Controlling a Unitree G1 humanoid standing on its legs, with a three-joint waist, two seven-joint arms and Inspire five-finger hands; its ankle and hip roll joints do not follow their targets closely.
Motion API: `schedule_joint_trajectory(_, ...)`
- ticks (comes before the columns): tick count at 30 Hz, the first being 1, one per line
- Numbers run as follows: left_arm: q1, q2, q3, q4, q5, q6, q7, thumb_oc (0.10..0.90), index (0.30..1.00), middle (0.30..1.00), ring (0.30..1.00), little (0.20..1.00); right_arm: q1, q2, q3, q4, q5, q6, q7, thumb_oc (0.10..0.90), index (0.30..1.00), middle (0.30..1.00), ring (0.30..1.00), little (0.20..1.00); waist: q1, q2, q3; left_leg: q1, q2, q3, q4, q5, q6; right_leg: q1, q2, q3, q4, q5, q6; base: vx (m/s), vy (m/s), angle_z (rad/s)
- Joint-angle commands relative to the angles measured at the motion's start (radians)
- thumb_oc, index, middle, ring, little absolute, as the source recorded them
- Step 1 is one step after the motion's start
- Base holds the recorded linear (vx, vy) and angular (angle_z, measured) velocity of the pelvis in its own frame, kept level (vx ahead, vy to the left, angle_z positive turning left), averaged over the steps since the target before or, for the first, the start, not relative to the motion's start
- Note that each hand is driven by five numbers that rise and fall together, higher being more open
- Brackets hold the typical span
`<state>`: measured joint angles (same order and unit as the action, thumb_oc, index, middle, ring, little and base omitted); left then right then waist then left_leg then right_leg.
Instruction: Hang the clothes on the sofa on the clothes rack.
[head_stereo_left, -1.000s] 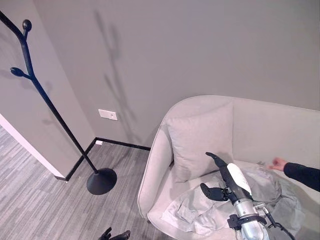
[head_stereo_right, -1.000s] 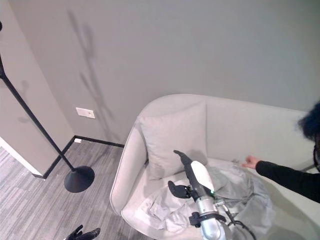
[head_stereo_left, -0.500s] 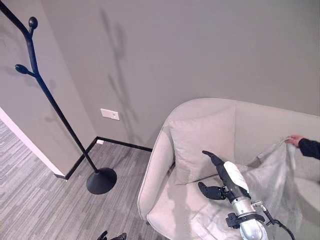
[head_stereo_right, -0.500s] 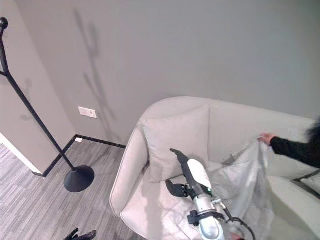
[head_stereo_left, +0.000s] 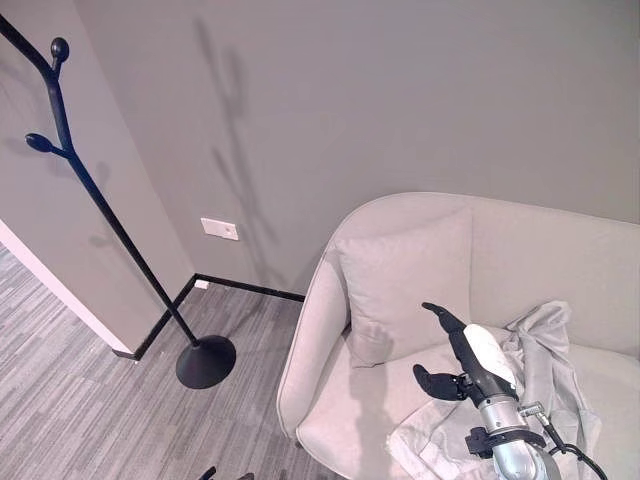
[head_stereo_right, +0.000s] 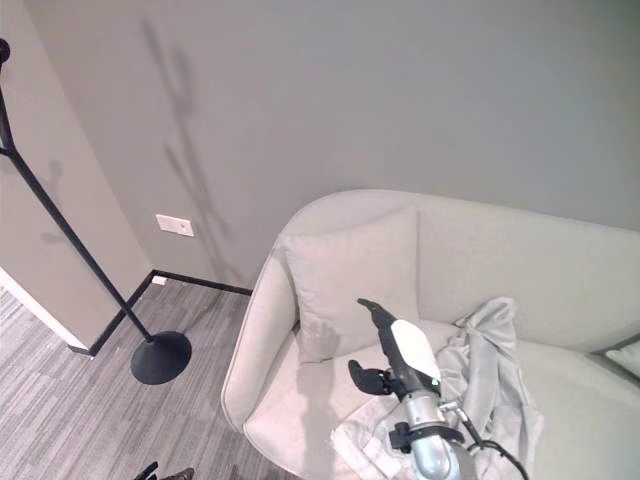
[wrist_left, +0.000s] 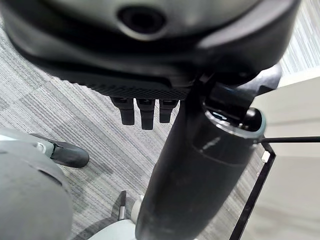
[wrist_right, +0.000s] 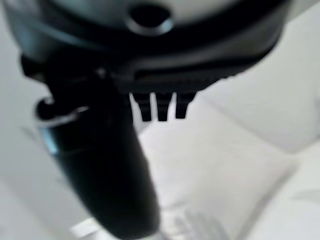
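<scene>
None of the hanging looks done: the grey clothes (head_stereo_left: 535, 375) lie crumpled on the sofa (head_stereo_left: 330, 400) seat, beside the cushion (head_stereo_right: 350, 275), and the clothes rack (head_stereo_left: 70, 170) stands bare, well apart by the wall. Right robot hand (head_stereo_left: 460, 350) hovers over the garment, fingers straight, thumb spread, holding nothing; left robot hand (wrist_left: 142, 107) hangs over the floor, fingers relaxed. Grasping, carrying and hooking remain.

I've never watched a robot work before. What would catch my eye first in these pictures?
Probably the robot's right hand, open and raised over a crumpled pale garment on the light sofa. Next, the tall black clothes rack standing bare on the floor to the sofa's left.
</scene>
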<state>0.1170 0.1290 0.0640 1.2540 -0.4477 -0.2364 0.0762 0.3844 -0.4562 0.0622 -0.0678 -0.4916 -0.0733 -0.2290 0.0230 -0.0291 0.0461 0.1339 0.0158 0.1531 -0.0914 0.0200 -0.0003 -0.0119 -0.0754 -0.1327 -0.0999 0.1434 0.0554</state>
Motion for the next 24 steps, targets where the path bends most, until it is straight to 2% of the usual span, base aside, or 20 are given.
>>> schedule_joint_trajectory(1,-0.059,-0.026,-0.032,0.070,0.061,-0.016,-0.008,0.800,0.900,0.900,0.900,0.900,-0.063,-0.003,-0.085,-0.065,-0.022,0.006,-0.098,0.800,0.900,0.900,0.900,0.900,0.007,-0.012,-0.023,-0.026,0.017,-0.107,0.004,0.012,-0.027,0.132,-0.033,-0.006,0.013,-0.050,0.047,0.00,0.000,0.00)
schedule_joint_trajectory(6,-0.058,-0.021,-0.053,0.059,0.085,-0.011,-0.013,0.800,0.900,0.900,0.900,0.900,-0.068,0.007,-0.120,0.036,-0.013,0.044,-0.119,0.800,0.900,0.900,0.900,0.900,0.000,-0.010,-0.007,-0.027,0.020,-0.093,0.004,0.005,-0.023,0.113,-0.038,-0.004,0.034,-0.046,0.052,-0.01,0.002,0.00)
schedule_joint_trajectory(10,-0.061,-0.006,-0.060,0.024,0.068,-0.006,-0.004,0.800,0.900,0.900,0.900,0.900,-0.145,0.011,-0.123,0.108,-0.006,0.085,-0.157,0.800,0.900,0.900,0.900,0.900,0.013,0.004,0.046,-0.044,0.041,-0.030,0.004,0.011,-0.013,-0.030,-0.048,-0.060,0.216,-0.041,0.076,-0.12,0.007,-0.26)
schedule_joint_trajectory(11,-0.061,-0.006,-0.060,0.024,0.068,-0.006,-0.004,0.800,0.900,0.900,0.900,0.900,-0.145,0.011,-0.123,0.108,-0.006,0.085,-0.157,0.800,0.900,0.900,0.900,0.900,0.014,0.004,0.045,-0.045,0.041,-0.030,0.004,0.011,-0.013,-0.032,-0.048,-0.059,0.218,-0.042,0.076,-0.07,0.004,-0.76)
schedule_joint_trajectory(13,-0.057,0.005,-0.062,0.006,0.045,-0.004,0.000,0.800,0.900,0.900,0.900,0.900,-0.197,0.022,-0.117,0.136,0.004,0.105,-0.192,0.800,0.900,0.900,0.900,0.900,0.035,0.016,0.062,-0.052,0.058,0.009,0.004,0.023,-0.013,-0.070,-0.097,-0.147,0.276,-0.028,0.093,-0.12,-0.053,-0.78)
schedule_joint_trajectory(14,-0.066,0.017,-0.047,-0.007,0.021,-0.002,0.017,0.800,0.900,0.900,0.900,0.900,-0.231,0.035,-0.100,0.140,0.001,0.113,-0.210,0.800,0.900,0.900,0.900,0.900,0.063,0.031,0.058,-0.070,0.094,0.058,0.008,0.026,-0.021,-0.062,-0.198,-0.278,0.340,-0.038,0.102,-0.15,-0.135,-0.79)
schedule_joint_trajectory(15,-0.068,0.024,-0.041,-0.017,0.011,-0.005,0.021,0.800,0.900,0.900,0.900,0.900,-0.236,0.033,-0.094,0.135,-0.013,0.116,-0.210,0.800,0.900,0.900,0.900,0.900,0.069,0.035,0.064,-0.078,0.109,0.074,0.010,0.032,-0.020,-0.053,-0.240,-0.302,0.393,-0.035,0.098,-0.16,-0.170,-0.91)
schedule_joint_trajectory(16,-0.066,0.029,-0.038,-0.026,0.006,-0.007,0.022,0.800,0.900,0.900,0.900,0.900,-0.234,0.036,-0.087,0.133,-0.020,0.114,-0.200,0.800,0.900,0.900,0.900,0.900,0.071,0.027,0.074,-0.081,0.106,0.092,0.019,0.040,-0.014,-0.050,-0.276,-0.295,0.447,-0.022,0.093,-0.20,-0.311,-1.07)
schedule_joint_trajectory(17,-0.061,0.049,-0.039,-0.052,0.004,-0.015,0.028,0.800,0.900,0.900,0.900,0.900,-0.226,0.043,-0.086,0.124,-0.007,0.112,-0.197,0.800,0.900,0.900,0.900,0.900,0.082,0.001,0.077,-0.117,0.115,0.092,0.045,0.056,-0.024,0.000,-0.291,-0.223,0.444,0.016,0.115,-0.22,-0.381,-0.86)
schedule_joint_trajectory(18,-0.055,0.053,-0.036,-0.064,-0.006,-0.023,0.029,0.800,0.900,0.900,0.900,0.900,-0.221,0.047,-0.084,0.106,-0.003,0.106,-0.192,0.800,0.900,0.900,0.900,0.900,0.091,-0.012,0.073,-0.149,0.127,0.088,0.061,0.065,-0.032,0.035,-0.279,-0.191,0.394,0.016,0.116,-0.19,-0.513,-0.45)
schedule_joint_trajectory(19,-0.051,0.057,-0.030,-0.061,-0.020,-0.027,0.029,0.800,0.900,0.900,0.900,0.900,-0.215,0.050,-0.078,0.091,0.014,0.094,-0.192,0.800,0.900,0.900,0.900,0.900,0.102,-0.028,0.073,-0.180,0.149,0.076,0.077,0.073,-0.047,0.082,-0.230,-0.147,0.320,-0.086,0.110,-0.14,-0.393,0.12)
schedule_joint_trajectory(21,-0.043,0.055,0.007,-0.033,-0.053,-0.030,0.027,0.800,0.900,0.900,0.900,0.900,-0.201,0.059,-0.056,0.070,0.029,0.075,-0.175,0.800,0.900,0.900,0.900,0.900,0.119,-0.051,0.068,-0.219,0.187,0.063,0.106,0.095,-0.081,0.130,-0.178,-0.116,0.217,-0.169,0.102,-0.10,-0.407,0.19)
schedule_joint_trajectory(24,-0.041,0.033,0.048,0.016,-0.095,-0.027,0.020,0.800,0.900,0.900,0.900,0.900,-0.178,0.043,-0.033,0.038,0.029,0.063,-0.147,0.800,0.900,0.900,0.900,0.900,0.132,-0.061,0.069,-0.263,0.258,0.044,0.100,0.178,-0.131,0.144,-0.106,-0.119,0.124,-0.184,0.085,-0.11,-0.389,-0.67)
